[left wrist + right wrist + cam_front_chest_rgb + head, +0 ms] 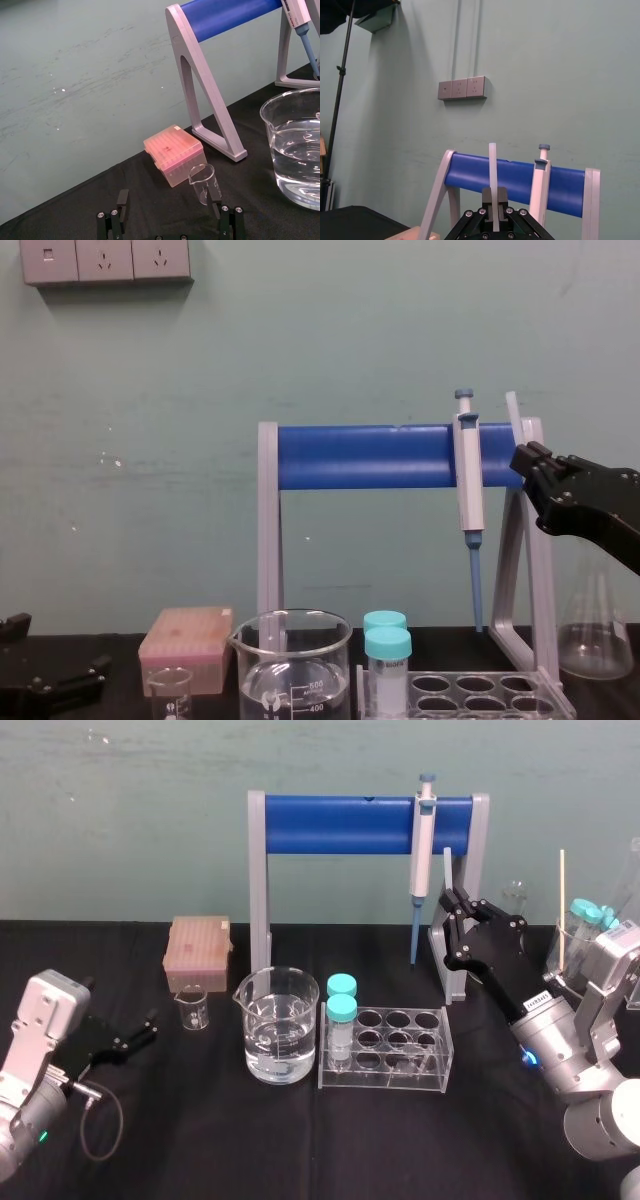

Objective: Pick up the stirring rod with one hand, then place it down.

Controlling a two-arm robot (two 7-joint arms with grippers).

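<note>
Stand: grey-legged pipette stand (350,825) with a blue crossbar stood at the back of the black table (300,1140); a grey-and-blue pipette (422,845) hung from the bar near its right end.
Right gripper: the right gripper (450,900) was raised in front of the stand's right leg, clamped on the stirring rod.
Left gripper: the left gripper (148,1025) lay low at the table's left side, fingers spread apart and holding nothing.
Large beaker: the large beaker (280,1025) stood at centre front, roughly half full of clear liquid.
Tube rack: the clear tube rack (395,1045) sat just right of the large beaker; two teal-capped tubes (342,1010) occupied its left column and the other wells were vacant. Tube contents could not be made out.
Tip box: the pinkish tip box (198,952) sat left of the stand, lid shut.
Small beaker: the small beaker (191,1010) stood in front of the tip box, empty.
Stirring rod: the stirring rod (447,868) stood nearly upright, off the table, its lower end pinched between the right gripper's fingers (501,197) and its top near the crossbar, beside the pipette.
</note>
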